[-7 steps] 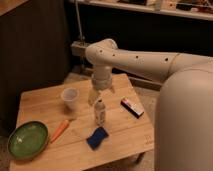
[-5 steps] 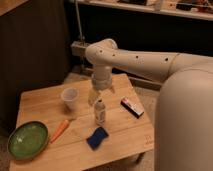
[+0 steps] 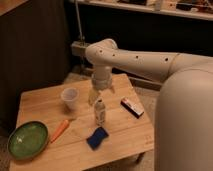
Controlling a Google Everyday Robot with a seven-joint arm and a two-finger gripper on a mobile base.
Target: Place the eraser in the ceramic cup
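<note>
The eraser (image 3: pixel 132 107), a small flat dark block with a white and reddish top, lies on the wooden table (image 3: pixel 45 100) at its right side. The ceramic cup (image 3: pixel 69 98), white and tapered, stands upright left of centre. My gripper (image 3: pixel 96 95) hangs from the white arm over the middle of the table, between the cup and the eraser, just above a small white bottle (image 3: pixel 100 113). It holds nothing that I can see.
A green bowl (image 3: pixel 27 139) sits at the front left corner. An orange carrot-like stick (image 3: pixel 59 130) lies beside it. A blue sponge (image 3: pixel 97 137) lies near the front edge. My large white arm body fills the right side.
</note>
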